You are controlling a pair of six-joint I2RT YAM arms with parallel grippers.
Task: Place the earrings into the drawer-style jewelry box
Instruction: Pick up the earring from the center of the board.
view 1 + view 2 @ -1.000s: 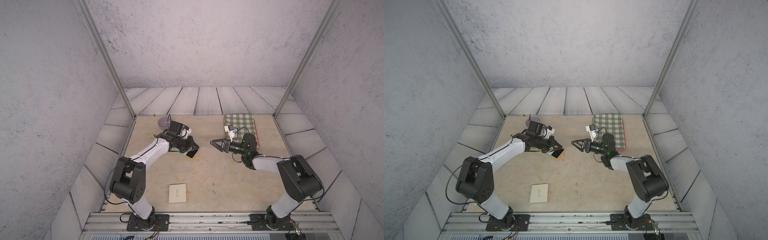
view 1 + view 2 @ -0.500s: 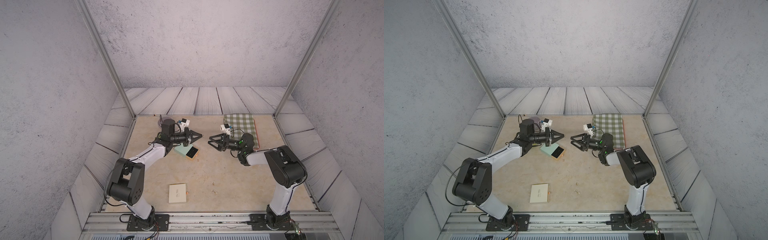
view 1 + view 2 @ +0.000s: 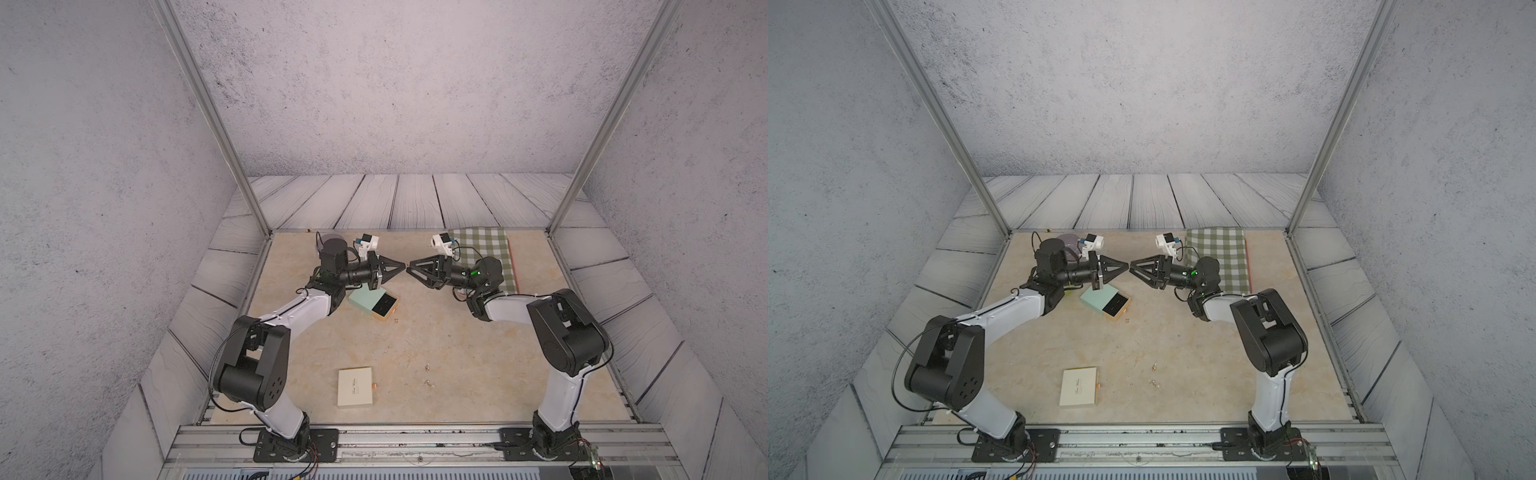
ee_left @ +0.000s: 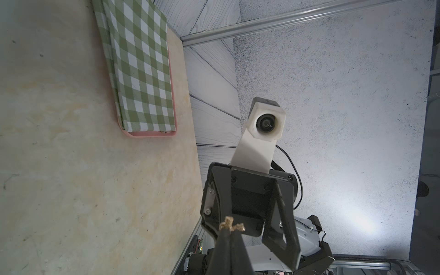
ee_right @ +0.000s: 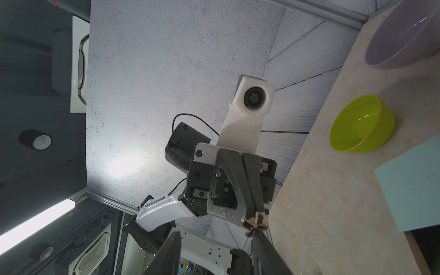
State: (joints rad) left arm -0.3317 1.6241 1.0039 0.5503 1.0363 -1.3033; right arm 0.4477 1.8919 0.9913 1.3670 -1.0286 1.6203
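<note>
1. Overhead, I count two arms, both reaching in from the near rail with forearms level above the table, tips meeting nose to nose in mid-air over the middle.
2. Left gripper [image 3: 404, 268] is clamped tight on one earring [image 4: 232, 226], which pokes out past its tip. Right gripper [image 3: 409, 267] has its jaws parted, and one finger [image 5: 266, 245] sits just beside that earring; I cannot tell if it touches.
3. One green checked cloth [image 3: 486, 253] lies on one pink tray [image 4: 147, 135] at the far right.
4. Two flat boxes: a mint box [image 3: 365, 300] under the left wrist with its black-lined drawer [image 3: 384, 308] pulled out, and a cream box [image 3: 354, 387] near the front edge.
5. Two bowls at the far left: one purple bowl [image 5: 404, 35], one lime bowl [image 5: 362, 123].
6. Three more tiny glints lie loose on the table: two [image 3: 428, 366] [image 3: 429, 383] right of the cream box, one [image 3: 395, 320] just beside the drawer.
</note>
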